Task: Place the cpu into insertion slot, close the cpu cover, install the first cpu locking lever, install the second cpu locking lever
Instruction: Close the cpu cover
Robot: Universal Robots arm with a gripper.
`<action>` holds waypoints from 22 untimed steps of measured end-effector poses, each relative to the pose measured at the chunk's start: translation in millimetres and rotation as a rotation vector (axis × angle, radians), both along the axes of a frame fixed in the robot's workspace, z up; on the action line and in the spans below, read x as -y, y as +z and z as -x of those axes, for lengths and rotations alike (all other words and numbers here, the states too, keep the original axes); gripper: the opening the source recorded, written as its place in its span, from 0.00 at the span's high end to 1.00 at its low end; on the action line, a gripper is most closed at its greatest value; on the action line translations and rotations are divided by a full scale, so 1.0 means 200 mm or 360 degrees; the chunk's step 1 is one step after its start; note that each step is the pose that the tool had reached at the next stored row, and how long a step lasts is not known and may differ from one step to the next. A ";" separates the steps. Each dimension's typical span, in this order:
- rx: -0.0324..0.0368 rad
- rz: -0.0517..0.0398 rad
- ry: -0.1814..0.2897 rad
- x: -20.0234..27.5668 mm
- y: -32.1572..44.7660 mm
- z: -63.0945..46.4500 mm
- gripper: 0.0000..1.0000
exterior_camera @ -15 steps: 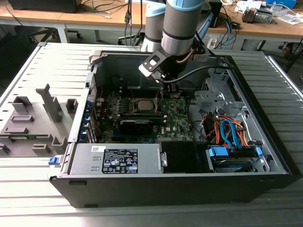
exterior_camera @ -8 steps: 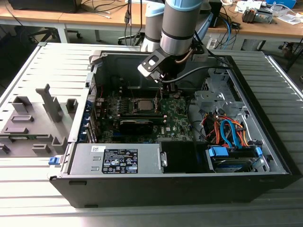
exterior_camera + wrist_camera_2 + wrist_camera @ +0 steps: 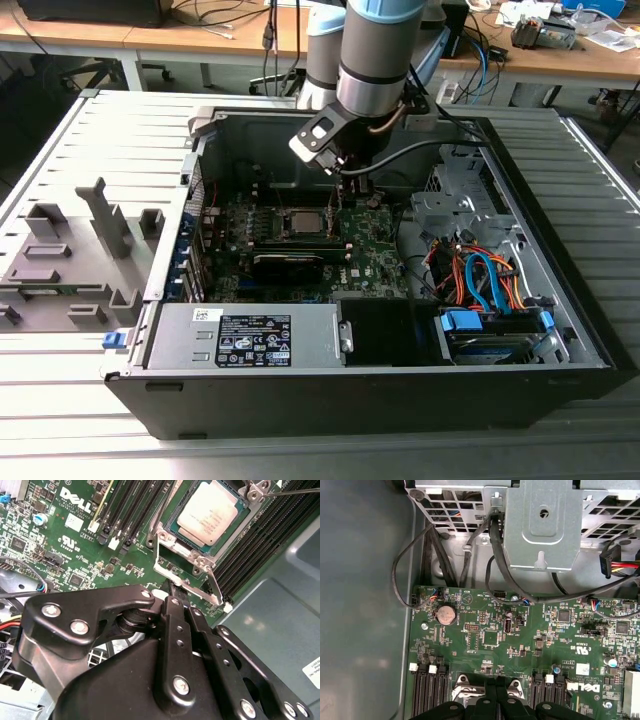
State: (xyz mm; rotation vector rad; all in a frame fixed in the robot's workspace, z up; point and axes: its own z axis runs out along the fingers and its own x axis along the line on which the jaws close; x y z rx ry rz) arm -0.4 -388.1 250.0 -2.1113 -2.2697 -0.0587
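Note:
The cpu (image 3: 207, 512), a flat square chip with a dull silver top, lies in the socket on the green motherboard (image 3: 75, 545). The cpu cover (image 3: 167, 539), a silvery frame, stands open at the socket's edge with the chip uncovered. A thin wire lever (image 3: 156, 507) runs along one side of the socket, and another lever (image 3: 287, 492) shows at the far corner. My gripper (image 3: 172, 592) is shut, with its black fingertips together just off the socket's near edge. In the exterior view the gripper (image 3: 340, 195) hangs over the motherboard beside the cpu (image 3: 303, 222).
The open computer case (image 3: 560, 330) walls in the work area. A metal drive cage (image 3: 545, 525) with black cables stands beside the board. Memory slots (image 3: 135, 505) flank the socket. A black card (image 3: 288, 262) and the power supply (image 3: 245, 335) sit near the front.

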 end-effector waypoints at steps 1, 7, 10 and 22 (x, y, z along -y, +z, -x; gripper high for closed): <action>0.0000 0.0000 0.0000 0.000 0.000 0.00 0.89; 0.0000 0.0000 0.0000 0.000 0.000 0.03 0.89; 0.0000 0.0000 0.0000 0.000 0.000 0.03 0.89; 0.0000 0.0000 0.0000 0.000 0.000 0.05 0.89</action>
